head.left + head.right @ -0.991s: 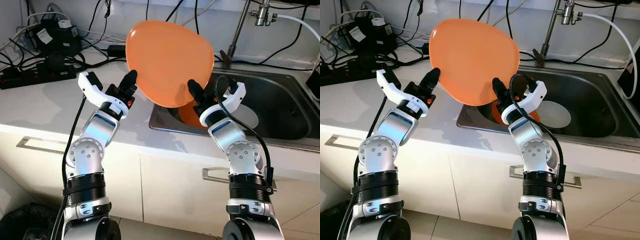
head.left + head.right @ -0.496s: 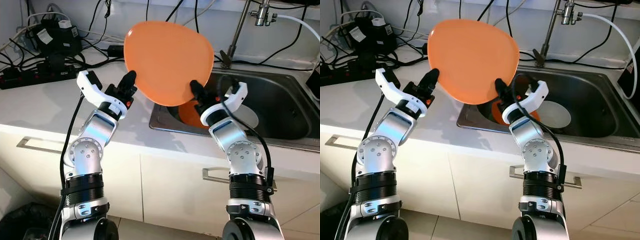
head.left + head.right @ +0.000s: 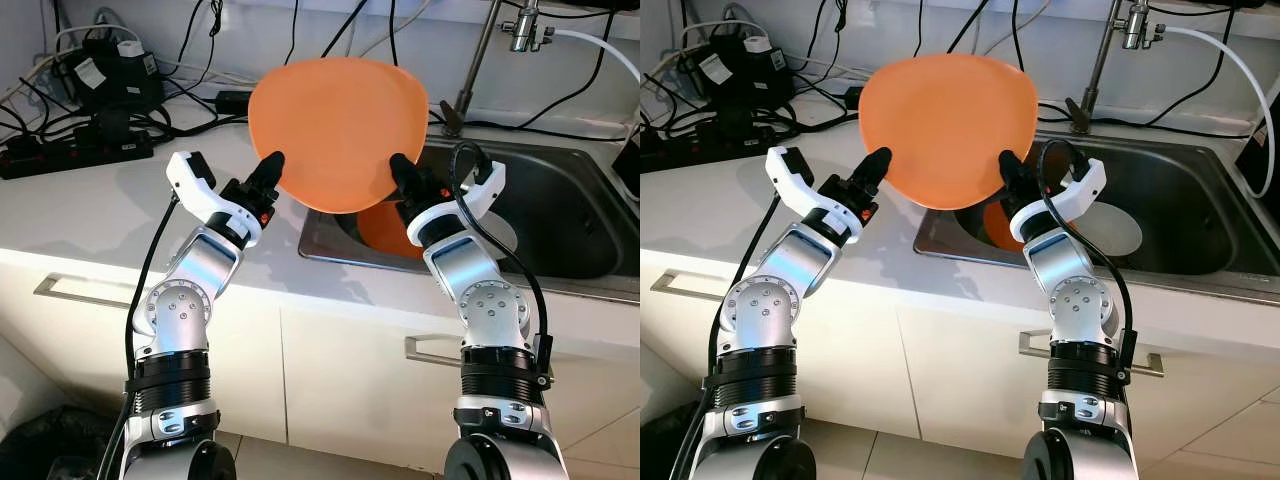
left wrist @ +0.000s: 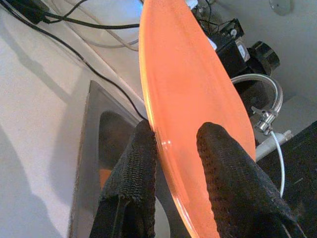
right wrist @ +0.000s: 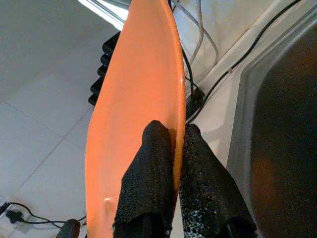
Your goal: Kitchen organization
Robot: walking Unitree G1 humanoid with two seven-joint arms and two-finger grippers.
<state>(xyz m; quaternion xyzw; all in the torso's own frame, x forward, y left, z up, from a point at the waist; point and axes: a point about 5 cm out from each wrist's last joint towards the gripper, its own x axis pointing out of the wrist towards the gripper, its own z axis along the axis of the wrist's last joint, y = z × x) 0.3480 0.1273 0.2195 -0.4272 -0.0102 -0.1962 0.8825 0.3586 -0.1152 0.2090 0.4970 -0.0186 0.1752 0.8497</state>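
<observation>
**Right-gripper plate hold above the sink edge**

From left to right: a black power strip (image 3: 75,150) and tangled cables are lying at the back of the white counter (image 3: 90,215); the left gripper (image 3: 268,176) is reaching up from that side and is holding its open fingers around the lower left rim of the orange plate (image 3: 338,130); the left wrist view is showing its two fingers (image 4: 136,163) well parted, one on each side of the rim, with a gap between them and the plate. The plate is standing nearly upright in the air, above the counter's edge and the near left corner of the steel sink (image 3: 560,200). The right gripper (image 3: 405,180) is clamping the lower right rim; its jaws are pressed almost together, with only the plate's thickness between them. Inside the sink, a second orange dish (image 3: 385,230) and a white bowl (image 3: 1110,228) are waiting.

Judged step: the plate is being held almost still above the sink edge. The next move calls for the left arm moving away and the right arm keeping its grip so the plate is not twisting or slipping.
</observation>
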